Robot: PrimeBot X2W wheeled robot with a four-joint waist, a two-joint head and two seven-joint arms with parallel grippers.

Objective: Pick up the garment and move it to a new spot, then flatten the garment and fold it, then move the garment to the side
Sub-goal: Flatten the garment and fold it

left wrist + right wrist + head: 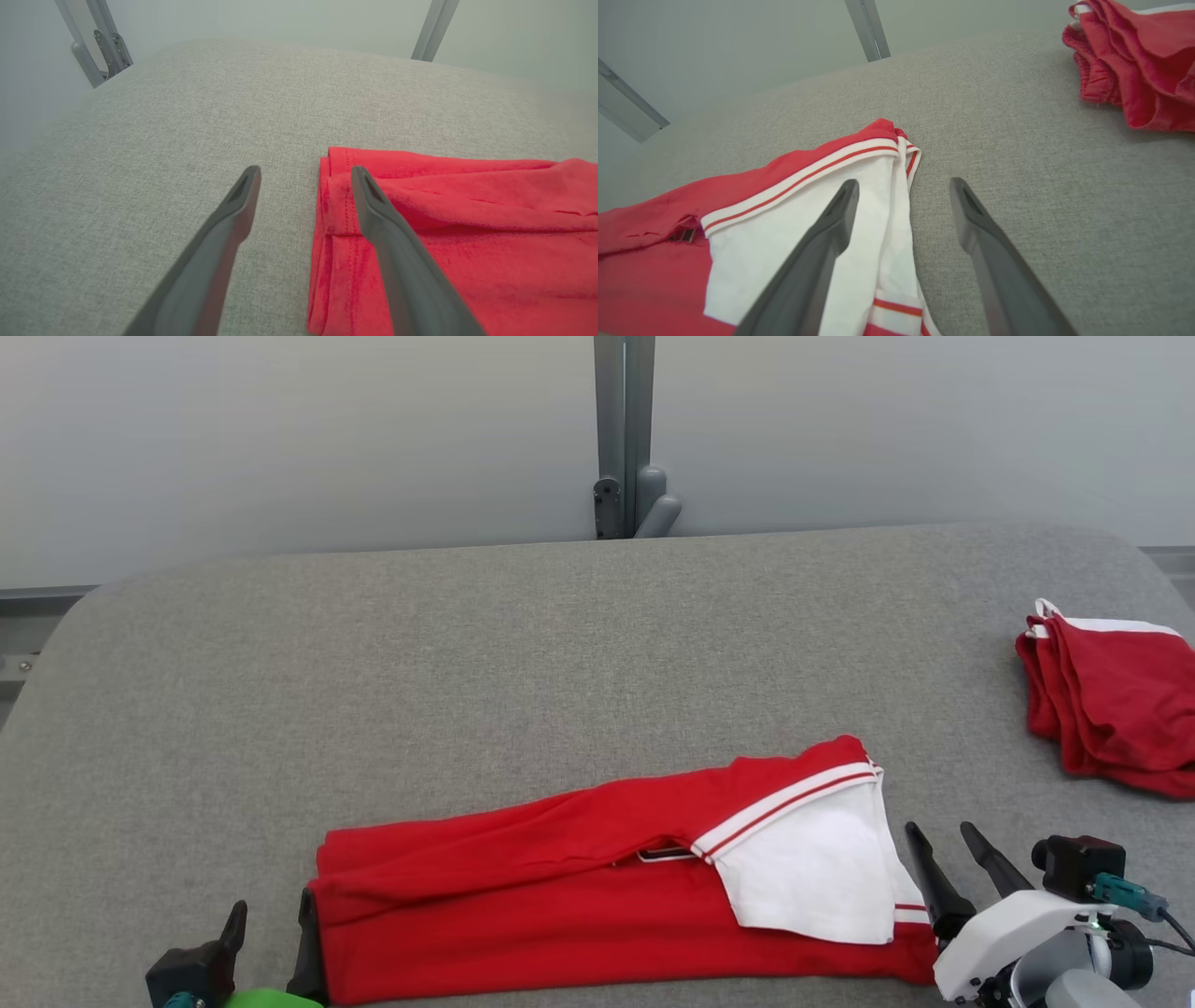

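The garment (579, 887) is a red shirt with a white, red-striped collar, folded into a long band near the table's front edge. My left gripper (273, 915) stands open at its left end; in the left wrist view (306, 179) one finger (402, 261) lies over the red hem (336, 196) and the other over bare cloth. My right gripper (943, 845) is open at the collar end; the right wrist view (903, 189) shows one finger (817, 261) above the white collar (794, 233), the other over the table. Nothing is held.
A second pile of red clothing (1111, 709), also seen at the top right of the right wrist view (1134, 60), lies at the table's right edge. The grey padded table (523, 653) stretches back to a pale wall with a grey post (624, 439).
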